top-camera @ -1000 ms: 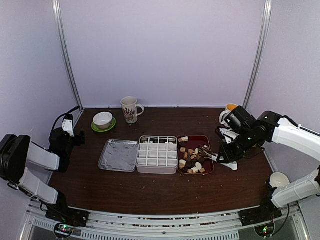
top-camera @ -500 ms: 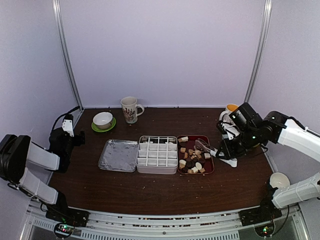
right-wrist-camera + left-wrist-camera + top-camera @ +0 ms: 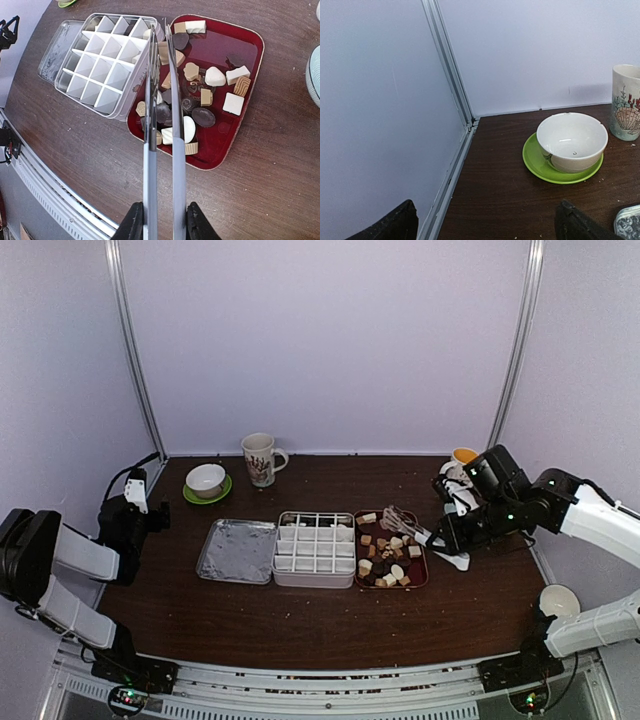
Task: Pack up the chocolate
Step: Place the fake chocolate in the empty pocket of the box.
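Two arms stand at the near edge of the table [image 3: 300, 615], and we find the tool in the right one alone. The right gripper [image 3: 162, 225] is closed on the handle end of the metal tongs [image 3: 162, 125]. Its fingers [image 3: 134, 224] press the two blades from either side, so only a narrow slit runs between them. The tongs reach out over the dark red tray [image 3: 222, 42]. Their tips hang above the tray's far left corner, where it meets the white divided box [image 3: 90, 102]. We cannot tell whether anything is pinched between the tips.

The chocolate [image 3: 203, 117] lies in the tray as many small pieces in dark brown, tan and white. We see cubes, rounds and ovals, with patches of bare red floor between them. The tray sits just right of the box and touches it, near the middle of the table. A foil lid [image 3: 238, 550] lies flat against the box's left side.

The left gripper [image 3: 485, 230] hangs at the left edge of the table, well apart from the tray. Its fingers [image 3: 395, 222] are spread wide and grip nothing. Beyond them, toward the far left corner, a white bowl [image 3: 572, 141] sits on a green saucer [image 3: 540, 167]. A shell-printed mug [image 3: 626, 102] stands just right of the bowl.
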Motion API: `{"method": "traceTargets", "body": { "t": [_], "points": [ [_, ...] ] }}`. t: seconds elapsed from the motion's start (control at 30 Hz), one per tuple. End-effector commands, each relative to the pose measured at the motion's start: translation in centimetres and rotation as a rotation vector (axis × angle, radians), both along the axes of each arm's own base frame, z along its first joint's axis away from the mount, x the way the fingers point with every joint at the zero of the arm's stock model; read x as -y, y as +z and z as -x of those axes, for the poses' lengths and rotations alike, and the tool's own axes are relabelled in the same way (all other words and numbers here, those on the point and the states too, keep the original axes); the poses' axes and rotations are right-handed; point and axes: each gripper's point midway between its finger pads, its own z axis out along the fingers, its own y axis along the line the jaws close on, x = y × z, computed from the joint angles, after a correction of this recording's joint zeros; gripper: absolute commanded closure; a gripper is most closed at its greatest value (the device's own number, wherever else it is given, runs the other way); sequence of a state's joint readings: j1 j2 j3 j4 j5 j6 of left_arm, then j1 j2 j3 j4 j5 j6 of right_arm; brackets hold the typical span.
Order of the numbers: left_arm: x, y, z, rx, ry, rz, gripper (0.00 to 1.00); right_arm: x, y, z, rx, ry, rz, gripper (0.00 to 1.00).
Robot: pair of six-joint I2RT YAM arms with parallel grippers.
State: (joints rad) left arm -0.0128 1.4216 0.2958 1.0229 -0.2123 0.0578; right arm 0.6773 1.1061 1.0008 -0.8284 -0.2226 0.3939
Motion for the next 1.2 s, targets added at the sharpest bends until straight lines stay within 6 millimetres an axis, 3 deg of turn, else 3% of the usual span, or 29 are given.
{"method": "traceTargets", "body": {
  "t": [0.0, 0.3, 0.47, 0.8, 0.93, 1.17],
  "points": [
    [-0.1, 1.2, -0.4, 0.044, 0.000, 0.009, 0.02, -0.7, 1.1, -0.5, 0.052, 0.010, -0.059, 0.83],
    [-0.1, 1.2, -0.4, 0.045, 0.000, 0.009, 0.02, -1.6, 0.8, -1.3, 0.115, 0.031, -0.111, 0.83],
    [-0.1, 1.1, -0.4, 0.043, 0.000, 0.009, 0.02, -3.7, 0.6, -1.1, 0.109, 0.104, -0.199, 0.83],
    [-0.2, 1.2, -0.4, 0.044, 0.000, 0.008, 0.02, -4.0, 0.2, -1.0, 0.100, 0.114, -0.207, 0.83],
    [-0.2, 1.3, -0.4, 0.046, 0.000, 0.009, 0.02, -5.9, 1.3, -1.2, 0.087, 0.149, -0.304, 0.82],
    [-0.1, 1.2, -0.4, 0.043, -0.001, 0.009, 0.02, -8.4, -0.2, -1.7, 0.029, 0.190, -0.286, 0.82]
  ]
}}
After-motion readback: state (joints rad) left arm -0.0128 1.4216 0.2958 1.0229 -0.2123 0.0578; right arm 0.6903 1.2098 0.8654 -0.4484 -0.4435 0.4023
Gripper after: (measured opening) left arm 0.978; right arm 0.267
